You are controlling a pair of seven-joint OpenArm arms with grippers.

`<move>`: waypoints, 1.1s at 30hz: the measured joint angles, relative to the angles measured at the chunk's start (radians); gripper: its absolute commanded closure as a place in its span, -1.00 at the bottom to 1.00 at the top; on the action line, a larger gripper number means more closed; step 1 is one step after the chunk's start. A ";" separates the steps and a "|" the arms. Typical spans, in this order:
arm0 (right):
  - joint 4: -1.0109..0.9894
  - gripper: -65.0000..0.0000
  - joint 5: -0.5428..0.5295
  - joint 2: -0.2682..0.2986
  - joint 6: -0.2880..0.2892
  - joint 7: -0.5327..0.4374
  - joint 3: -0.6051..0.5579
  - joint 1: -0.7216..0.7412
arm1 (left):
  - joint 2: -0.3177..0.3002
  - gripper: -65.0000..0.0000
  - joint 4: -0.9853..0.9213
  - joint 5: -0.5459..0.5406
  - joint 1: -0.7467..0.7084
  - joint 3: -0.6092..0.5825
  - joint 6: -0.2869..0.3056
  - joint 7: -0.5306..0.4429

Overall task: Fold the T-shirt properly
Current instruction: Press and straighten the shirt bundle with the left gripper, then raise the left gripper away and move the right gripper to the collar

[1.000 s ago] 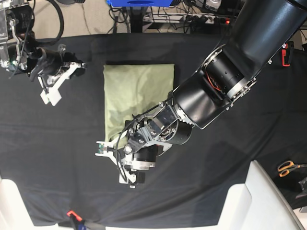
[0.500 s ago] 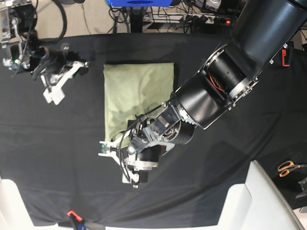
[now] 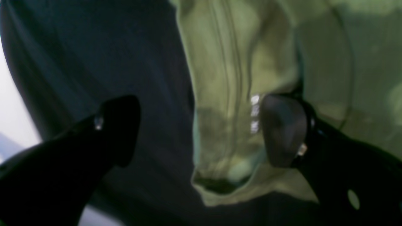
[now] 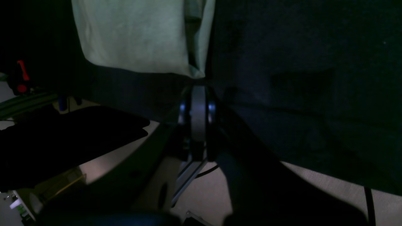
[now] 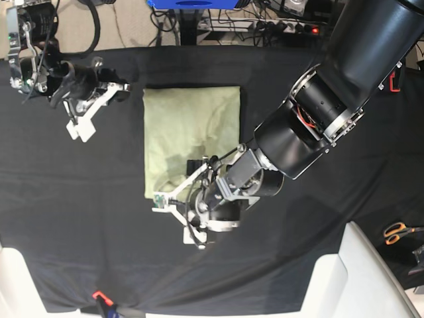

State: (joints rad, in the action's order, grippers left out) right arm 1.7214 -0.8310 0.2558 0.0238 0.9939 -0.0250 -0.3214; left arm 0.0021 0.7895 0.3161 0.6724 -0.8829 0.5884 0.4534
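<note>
The T-shirt [image 5: 191,136] lies on the black table cloth [image 5: 318,245] as a folded rectangle, its long axis running from the cloth's far edge toward the near edge. The left gripper [image 5: 177,213] is much the nearer: it sits at the middle of the shirt's near edge with its jaws spread wide, one finger [image 3: 282,128] over the fabric, the other [image 3: 119,125] over bare cloth, nothing pinched. The right gripper [image 5: 85,124], jaws pressed together and empty, hangs well apart, beyond the shirt's far-left corner.
</note>
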 measured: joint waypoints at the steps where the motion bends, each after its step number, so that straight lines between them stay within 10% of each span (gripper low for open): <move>1: 0.000 1.00 0.002 0.000 0.000 0.001 0.000 0.002 | 0.000 -0.79 0.005 -0.004 0.004 0.021 0.001 -0.001; 9: 0.000 1.00 0.002 -0.002 0.000 0.003 -0.001 0.030 | -0.004 -0.73 0.162 -0.031 0.017 0.248 -0.001 0.030; 12: 0.001 1.00 0.003 0.003 0.000 0.001 -0.003 0.057 | -0.037 -0.09 0.292 -0.028 -0.042 0.367 -0.005 0.141; 15: 0.001 1.00 0.006 0.023 0.003 0.043 -0.003 0.087 | -0.103 1.00 0.447 -0.023 -0.186 0.469 -0.008 0.198; 25: 0.038 1.00 0.002 0.022 0.015 0.114 -0.212 0.242 | -0.190 1.00 0.798 -0.032 -0.583 0.729 -0.006 0.244; 33: -0.190 0.93 0.143 0.021 0.011 -0.018 -0.222 0.454 | -0.242 1.00 0.822 -0.026 -0.865 1.035 -0.011 0.257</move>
State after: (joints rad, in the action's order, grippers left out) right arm 1.5318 -0.6876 0.2768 0.0349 0.9764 -0.2466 0.1326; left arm -0.2401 1.6115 0.2897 -0.1928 0.1520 0.5774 0.7101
